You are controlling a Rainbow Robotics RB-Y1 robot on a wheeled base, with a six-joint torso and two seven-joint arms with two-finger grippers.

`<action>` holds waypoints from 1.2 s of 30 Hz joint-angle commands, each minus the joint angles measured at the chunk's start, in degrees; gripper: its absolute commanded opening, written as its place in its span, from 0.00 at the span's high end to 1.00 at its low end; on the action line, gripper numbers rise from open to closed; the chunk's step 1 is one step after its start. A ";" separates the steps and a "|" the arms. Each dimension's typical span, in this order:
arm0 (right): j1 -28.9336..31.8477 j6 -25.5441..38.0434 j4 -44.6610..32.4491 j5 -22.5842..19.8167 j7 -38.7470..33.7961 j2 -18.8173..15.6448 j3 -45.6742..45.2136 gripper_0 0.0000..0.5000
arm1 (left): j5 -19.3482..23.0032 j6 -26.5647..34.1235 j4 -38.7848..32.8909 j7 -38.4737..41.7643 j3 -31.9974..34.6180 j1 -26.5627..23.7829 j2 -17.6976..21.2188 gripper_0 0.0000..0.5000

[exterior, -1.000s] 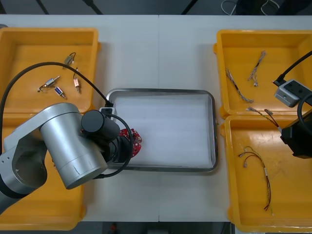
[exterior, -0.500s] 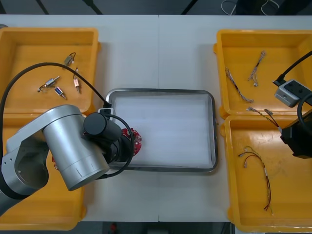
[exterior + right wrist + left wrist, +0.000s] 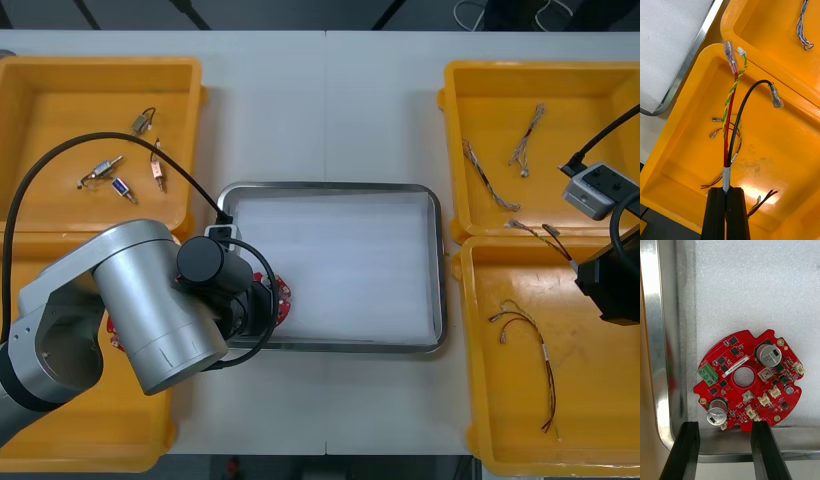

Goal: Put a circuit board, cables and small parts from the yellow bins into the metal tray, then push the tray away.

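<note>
Looking into the metal tray [image 3: 330, 187], you see a white inside and one round red circuit board [image 3: 756, 384] lying flat in its near left corner. Small metal parts [image 3: 120, 185] lie in the far left yellow bin [image 3: 60, 90], twisted cables [image 3: 487, 178] in the far right yellow bin [image 3: 590, 90], and red and yellow cables [image 3: 525, 325] in the near right yellow bin [image 3: 600, 440]. Your left tool [image 3: 724, 425] hangs over the tray's corner with fingers apart; the board lies just beyond and between them. Your right tool [image 3: 727, 191] is clamped on a cable bundle [image 3: 727, 150] of red, black and yellow-green wires, above the near right yellow bin.
</note>
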 commanded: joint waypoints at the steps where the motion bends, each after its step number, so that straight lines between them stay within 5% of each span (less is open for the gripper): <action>1: -1.25 0.19 -1.58 0.08 0.99 -2.00 0.36 1.00 | -0.81 -0.26 -0.57 5.83 -0.86 -2.28 -1.30 0.07; 6: -1.25 0.19 -1.58 0.08 0.99 -2.00 0.36 1.00 | -0.37 3.25 -2.42 5.04 0.72 -4.12 -1.13 0.00; 14: -2.66 0.19 -1.67 -0.36 0.99 -2.09 2.03 1.00 | 9.65 6.59 -6.99 0.20 10.65 -6.76 2.30 0.00; 26: -15.32 0.05 -1.76 -0.45 1.52 -2.35 18.64 1.00 | 22.83 7.38 -7.78 -4.54 24.01 -10.10 11.71 0.00; 36: -26.30 -4.08 2.20 3.95 2.40 2.13 35.34 1.00 | 34.08 5.71 3.12 -19.92 40.80 -10.01 17.95 0.00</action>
